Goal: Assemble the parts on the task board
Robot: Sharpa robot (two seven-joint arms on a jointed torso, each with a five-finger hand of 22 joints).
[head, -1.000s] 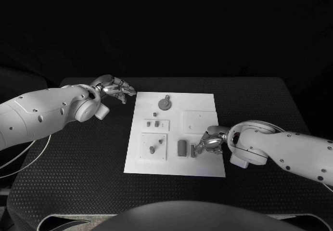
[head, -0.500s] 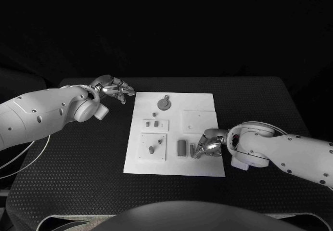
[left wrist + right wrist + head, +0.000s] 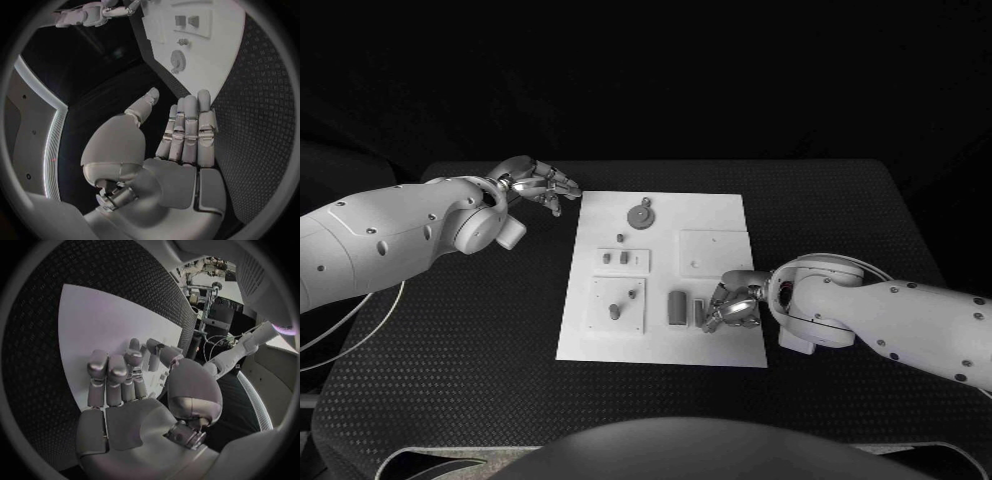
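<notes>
Right hand point(image 3: 734, 305) over board point(image 3: 718, 345) near edge, fingers on upright grey part point(image 3: 700, 313); grip unclear. Left hand point(image 3: 535, 183) off board, fingers spread, empty.

Left hand point(image 3: 535, 183) open (fingers point(image 3: 189, 120) straight), right hand point(image 3: 736, 301) curled

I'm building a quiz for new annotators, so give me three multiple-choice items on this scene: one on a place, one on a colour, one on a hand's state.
1. Where is the right hand?
A. over the task board's near right part
B. off the table
C. beyond the board's far edge

2. What colour is the task board?
A. black
B. white
C. red

3. How is the left hand?
A. gripping a part
B. pressing on the board
C. empty, fingers apart, beside the board's far left corner

Key: 1 A, the head view shows it there by the upright parts; 2 B, a white plate on the black table; 3 C, the left wrist view shows nothing held.
</notes>
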